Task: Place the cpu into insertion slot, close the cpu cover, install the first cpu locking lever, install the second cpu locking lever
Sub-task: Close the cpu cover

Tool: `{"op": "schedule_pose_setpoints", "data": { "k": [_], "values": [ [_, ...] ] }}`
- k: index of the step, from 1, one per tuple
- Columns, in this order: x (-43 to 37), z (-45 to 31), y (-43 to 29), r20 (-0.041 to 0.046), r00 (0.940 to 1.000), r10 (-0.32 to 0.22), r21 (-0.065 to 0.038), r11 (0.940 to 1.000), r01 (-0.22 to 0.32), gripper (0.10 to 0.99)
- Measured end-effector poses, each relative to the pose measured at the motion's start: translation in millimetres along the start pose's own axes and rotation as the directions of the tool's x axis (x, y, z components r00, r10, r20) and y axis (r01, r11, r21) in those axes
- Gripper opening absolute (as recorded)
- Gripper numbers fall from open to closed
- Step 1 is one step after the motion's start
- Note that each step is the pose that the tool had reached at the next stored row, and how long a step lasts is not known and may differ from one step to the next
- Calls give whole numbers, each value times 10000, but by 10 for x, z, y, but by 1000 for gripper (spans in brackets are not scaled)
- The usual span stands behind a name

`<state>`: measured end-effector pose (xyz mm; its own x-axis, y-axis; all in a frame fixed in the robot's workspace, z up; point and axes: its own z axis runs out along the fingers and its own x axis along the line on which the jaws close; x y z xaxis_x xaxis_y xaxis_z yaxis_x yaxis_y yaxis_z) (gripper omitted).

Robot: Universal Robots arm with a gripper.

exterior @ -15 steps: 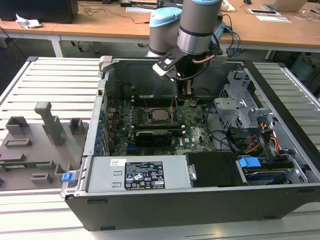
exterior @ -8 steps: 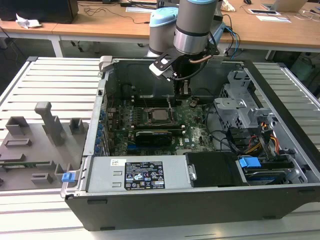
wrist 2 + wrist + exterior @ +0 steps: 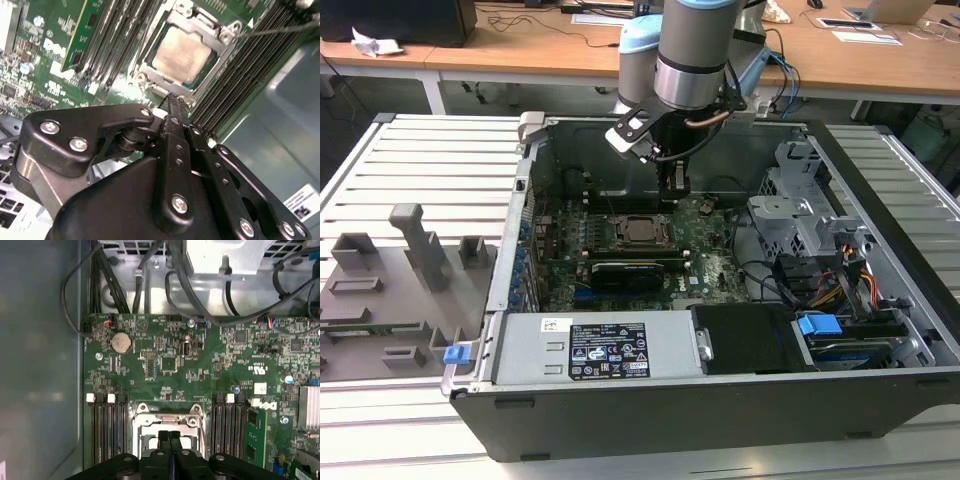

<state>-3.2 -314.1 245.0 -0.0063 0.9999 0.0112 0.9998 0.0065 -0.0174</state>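
**A:** What sits at the exterior view's left?

**B:** A grey fixture tray [image 3: 390, 275], just beside the open computer case [image 3: 510, 290].

**A:** And the cpu?

**B:** The cpu [image 3: 642, 230] [image 3: 182, 52] lies in the insertion slot [image 3: 145, 76] on the green motherboard [image 3: 705, 262]. The cpu cover [image 3: 221, 39] lies flat around it.

**A:** The gripper?

**B:** The gripper [image 3: 672, 192] hangs just right of the chip. In both wrist views its 2 fingers [image 3: 164, 440] are pressed together, grasping nothing. Further right stands a metal drive cage [image 3: 800, 205].
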Motion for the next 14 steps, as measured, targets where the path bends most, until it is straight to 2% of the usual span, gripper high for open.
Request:
{"op": "schedule_pose_setpoints", "data": {
  "k": [4,6,9,14],
  "values": [
    [0,42,-123,0,10000,-1,-60,10000,1,110],
    [0,59,-159,2,10000,-19,-147,9999,19,110],
    [-14,95,-192,3,9999,-101,-208,9997,101,110],
    [-37,172,-239,-3,9991,-430,-218,9988,430,110]
  ]
}}
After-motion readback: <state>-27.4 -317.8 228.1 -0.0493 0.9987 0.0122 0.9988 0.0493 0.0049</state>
